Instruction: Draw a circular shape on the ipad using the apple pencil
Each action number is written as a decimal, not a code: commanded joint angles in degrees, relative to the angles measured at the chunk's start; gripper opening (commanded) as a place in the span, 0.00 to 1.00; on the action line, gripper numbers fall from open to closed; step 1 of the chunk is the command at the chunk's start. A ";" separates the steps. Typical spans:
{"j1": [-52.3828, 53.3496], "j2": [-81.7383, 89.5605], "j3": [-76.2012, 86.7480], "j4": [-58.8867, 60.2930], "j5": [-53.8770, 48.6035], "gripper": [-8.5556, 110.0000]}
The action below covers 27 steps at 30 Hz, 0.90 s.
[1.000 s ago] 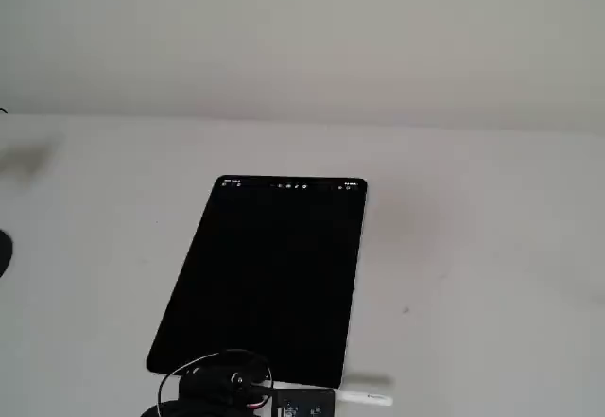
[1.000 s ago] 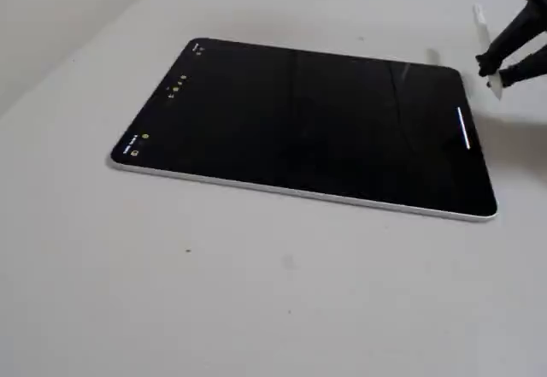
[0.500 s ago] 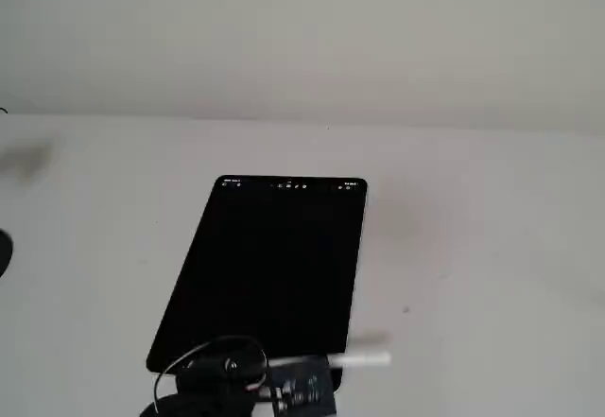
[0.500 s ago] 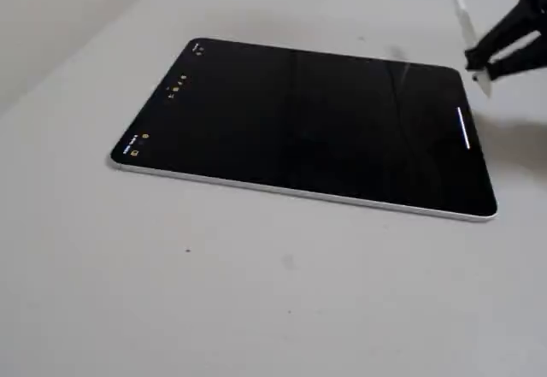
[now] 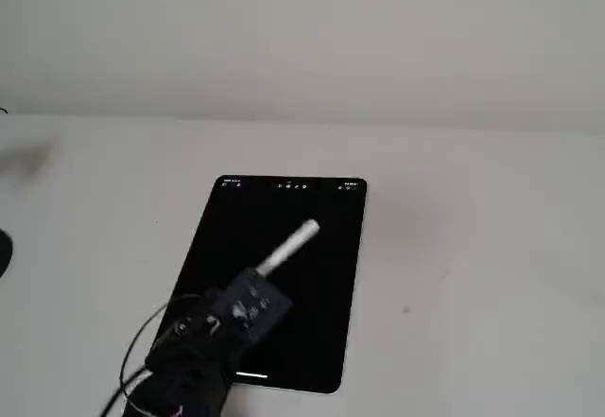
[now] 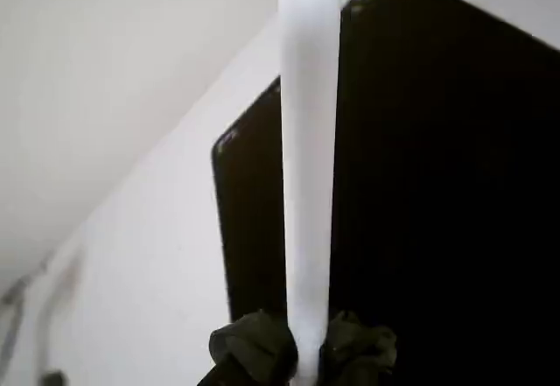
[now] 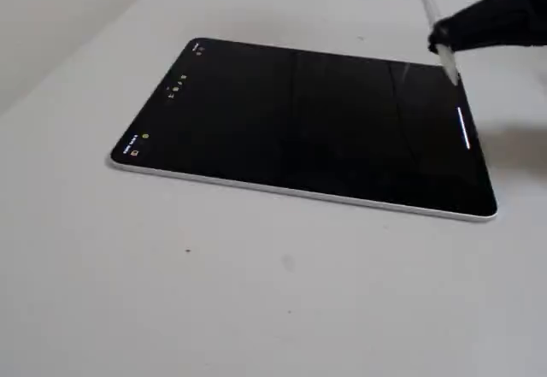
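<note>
The apple pencil (image 6: 308,167) filled the middle of the wrist view, a white shaft running straight up out of the claw (image 6: 302,351), whose padded fingers (image 6: 254,347) were clamped on its lower end. Beyond and beneath the claw lay the ipad (image 6: 437,185), flat on the white counter (image 6: 131,255), its screen black.

The pencil seemed held by one end so that its short tip end could reach down below the claw and keep the bulky body clear of the glass.

In a fixed view the pencil (image 5: 288,245) slanted up from the claw (image 5: 257,275) over the ipad (image 5: 321,341). Another fixed view showed what neither did: the tip (image 7: 451,76) sat close above, or just on, the screen (image 7: 299,120) beside a short white bar (image 7: 464,127). No circular shape showed in any view, so drawing looked not yet begun.
</note>
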 commanded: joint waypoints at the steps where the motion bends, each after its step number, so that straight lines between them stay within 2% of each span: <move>1: -1.41 -24.87 -1.32 -31.11 -8.96 0.07; 8: 1.05 -68.20 -15.03 -67.32 -18.19 0.07; 11: 2.72 -81.83 -22.24 -76.20 -21.09 0.07; 16: 4.31 -91.93 -31.90 -79.89 -23.82 0.07; 27: 6.33 -100.90 -44.74 -79.45 -25.75 0.07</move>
